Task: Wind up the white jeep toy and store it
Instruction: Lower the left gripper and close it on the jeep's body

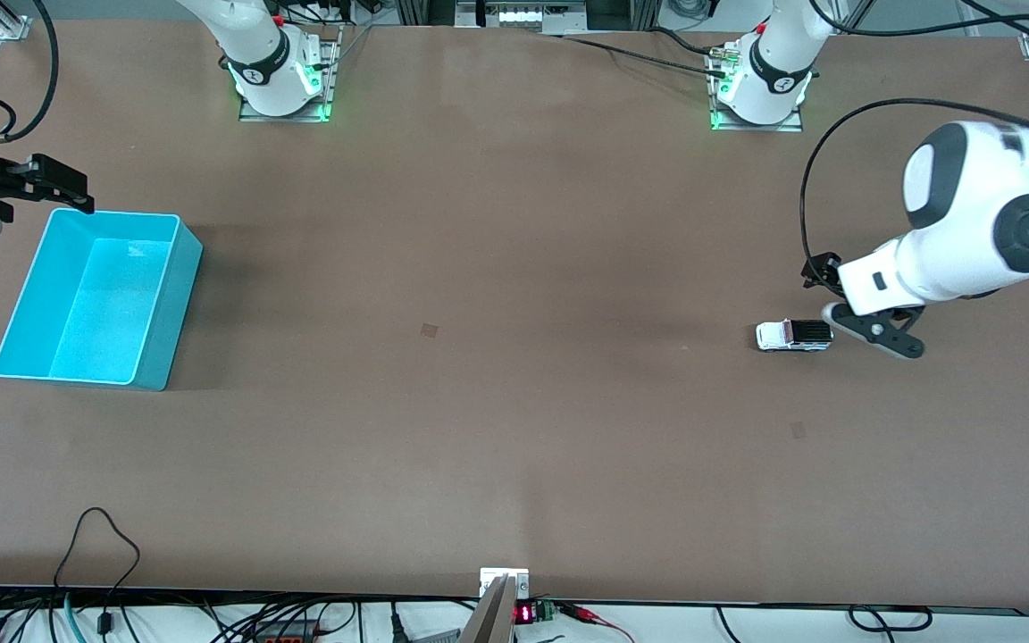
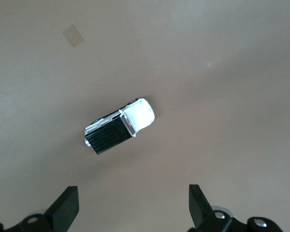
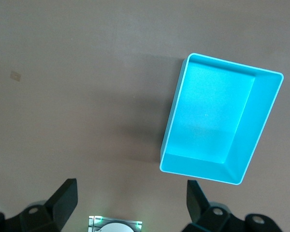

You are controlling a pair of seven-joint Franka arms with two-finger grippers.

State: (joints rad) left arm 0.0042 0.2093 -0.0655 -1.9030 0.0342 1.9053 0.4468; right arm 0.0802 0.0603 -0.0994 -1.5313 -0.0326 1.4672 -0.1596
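The white jeep toy [image 1: 793, 335] [image 2: 118, 126] stands on its wheels on the brown table, toward the left arm's end, its black rear roof section pointing at the left gripper. My left gripper [image 1: 847, 302] [image 2: 134, 208] hangs open just beside the jeep, well above the table, with nothing between its fingers [image 2: 67, 207]. The turquoise bin [image 1: 177, 308] [image 3: 172, 118] sits empty toward the right arm's end. My right gripper [image 1: 57, 186] [image 3: 131, 203] hovers open and empty over the table next to the bin's corner that lies farthest from the front camera.
Both arm bases [image 1: 282, 85] [image 1: 757, 89] stand along the table edge farthest from the front camera. Two small tape patches [image 1: 429, 329] [image 1: 798, 430] lie flat on the table. Cables [image 1: 95, 554] trail along the edge nearest the front camera.
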